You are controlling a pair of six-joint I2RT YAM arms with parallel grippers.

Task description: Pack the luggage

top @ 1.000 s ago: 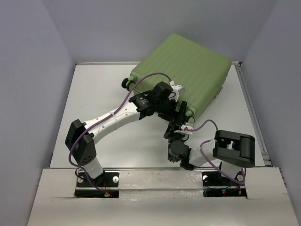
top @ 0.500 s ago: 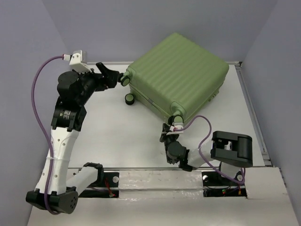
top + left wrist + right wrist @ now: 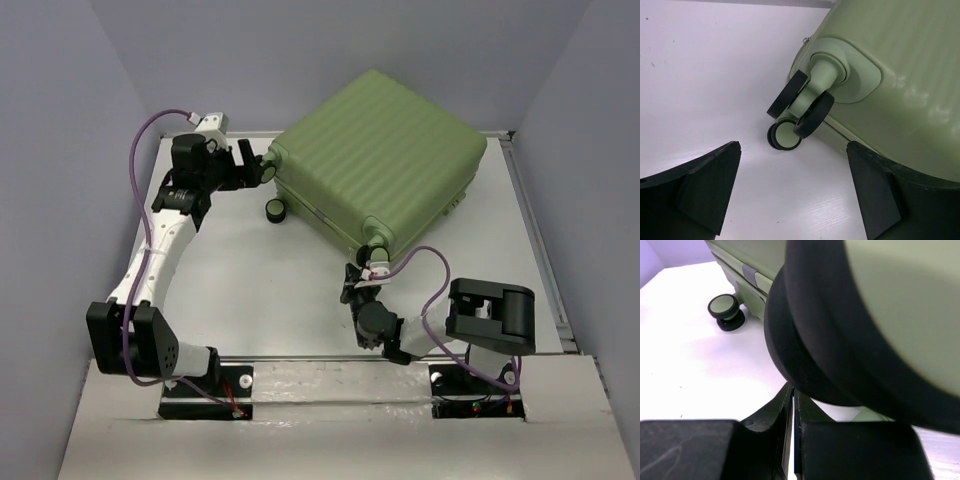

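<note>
The luggage [image 3: 385, 160] is a closed light-green ribbed suitcase lying flat at the back right of the table. My left gripper [image 3: 250, 166] is open and empty beside its left corner, facing the black double wheel [image 3: 268, 171]. In the left wrist view that wheel [image 3: 805, 107] sits just beyond my spread fingers [image 3: 705, 185], with a second wheel [image 3: 782, 136] behind it. My right gripper [image 3: 357, 277] is shut and empty, right by the suitcase's near corner wheel [image 3: 375, 250]. In the right wrist view the closed fingertips [image 3: 794, 400] sit just under that wheel [image 3: 805, 350].
White table [image 3: 250, 290] with a raised rim along its right side [image 3: 540, 260] and grey walls on three sides. The suitcase's shell [image 3: 750, 255] and a far wheel [image 3: 725, 307] show in the right wrist view.
My left arm has swung away from the suitcase's near edge to its back-left corner wheel, gripper open. The suitcase shifted slightly. The right gripper stays shut at the near wheel.
</note>
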